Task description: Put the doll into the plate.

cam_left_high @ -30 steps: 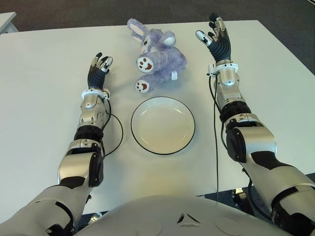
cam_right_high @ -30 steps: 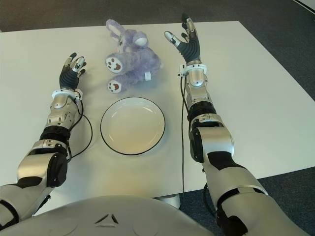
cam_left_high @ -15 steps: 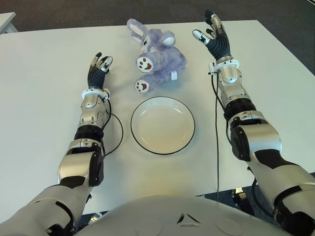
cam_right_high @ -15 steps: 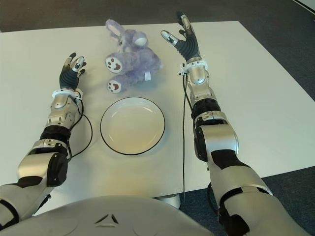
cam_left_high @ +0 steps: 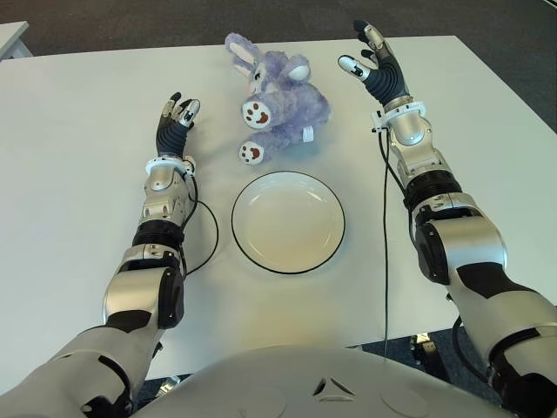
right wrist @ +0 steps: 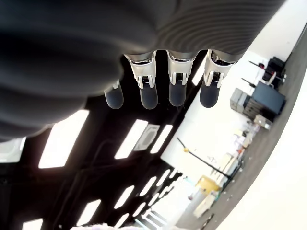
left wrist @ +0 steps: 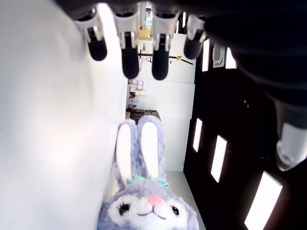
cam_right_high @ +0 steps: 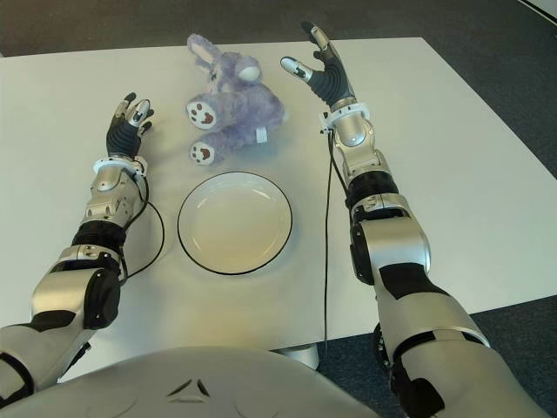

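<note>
My right hand point(cam_left_high: 372, 59) is wide open, empty, beside the doll point(cam_left_high: 277, 103). My left hand point(cam_left_high: 174, 117) is open too. I should scoop under its soft belly, then lift it to the plate point(cam_left_high: 288, 221).

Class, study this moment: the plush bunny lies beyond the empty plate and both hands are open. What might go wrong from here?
1. The right hand is open beside the doll; a one-sided grasp may nudge the soft doll away instead of gripping it.
2. The doll looks about as long as the plate is wide, so it may overhang the rim.
3. The left hand shows apart from the doll, giving no support.
</note>
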Motion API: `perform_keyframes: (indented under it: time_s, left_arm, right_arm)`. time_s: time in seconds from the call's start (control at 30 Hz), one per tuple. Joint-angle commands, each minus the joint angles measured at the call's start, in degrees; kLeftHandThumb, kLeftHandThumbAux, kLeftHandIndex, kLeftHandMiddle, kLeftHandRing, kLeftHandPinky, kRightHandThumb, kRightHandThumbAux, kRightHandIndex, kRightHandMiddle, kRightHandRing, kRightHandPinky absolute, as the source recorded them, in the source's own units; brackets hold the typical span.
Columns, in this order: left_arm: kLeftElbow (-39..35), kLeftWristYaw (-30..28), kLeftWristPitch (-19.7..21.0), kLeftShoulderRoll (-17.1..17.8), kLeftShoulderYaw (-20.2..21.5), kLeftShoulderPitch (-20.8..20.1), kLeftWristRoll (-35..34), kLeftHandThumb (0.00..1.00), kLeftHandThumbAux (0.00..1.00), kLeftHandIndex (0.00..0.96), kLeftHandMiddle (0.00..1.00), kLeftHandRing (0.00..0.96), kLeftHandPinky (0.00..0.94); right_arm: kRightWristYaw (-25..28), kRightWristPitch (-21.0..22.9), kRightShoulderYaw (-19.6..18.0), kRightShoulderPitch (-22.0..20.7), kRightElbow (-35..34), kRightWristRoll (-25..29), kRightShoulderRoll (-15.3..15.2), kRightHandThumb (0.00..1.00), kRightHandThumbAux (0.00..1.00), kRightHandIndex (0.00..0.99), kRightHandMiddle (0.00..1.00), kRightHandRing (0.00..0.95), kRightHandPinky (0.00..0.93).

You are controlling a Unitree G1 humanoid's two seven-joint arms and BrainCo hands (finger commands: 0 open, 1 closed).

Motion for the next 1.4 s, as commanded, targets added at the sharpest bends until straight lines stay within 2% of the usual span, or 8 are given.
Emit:
perform_keyframes:
  time_s: [0.03,0.2,0.63,1.13,1.4]
  left_arm:
    - [1.9,0.7,1.4,-0.8,-0.1,1.5,0.4,0.0,0.499,0.0,0.153,0.133,0.041]
    - [2.2,0.8,1.2,-0.9,-0.2,1.3,0.5,0.0,0.495,0.0,0.161,0.144,0.066]
    - [2.4,0.6,1.2,-0.9,-0.2,1.2,0.4,0.0,0.487,0.0,0.164,0.143,0.047]
    - [2.5,0.8,1.0,-1.1,-0.3,1.1,0.5,0.0,0.475,0.0,0.165,0.146,0.047]
    - [2.6,0.7,0.9,-1.2,-0.3,1.0,0.5,0.0,0.468,0.0,0.161,0.142,0.025]
  right_arm:
    - [0.9,-1.1,1.5,-1.6,1.1,-1.9,-1.1,0.024,0.321,0.0,0.0,0.0,0.0]
    - [2.1,-1.2,2.4,-2.2,1.6,-2.5,-1.9,0.028,0.319,0.0,0.0,0.0,0.0]
    - [3.8,-1.5,3.5,-2.9,1.7,-3.2,-3.0,0.04,0.321,0.0,0.0,0.0,0.0]
    - [2.4,-2.5,7.5,-3.8,1.5,-8.5,-5.3,0.039,0.296,0.0,0.0,0.0,0.0]
    - [3.8,-3.8,9.2,-4.5,1.4,-10.0,-6.4,0.057,0.282,0.0,0.0,0.0,0.0]
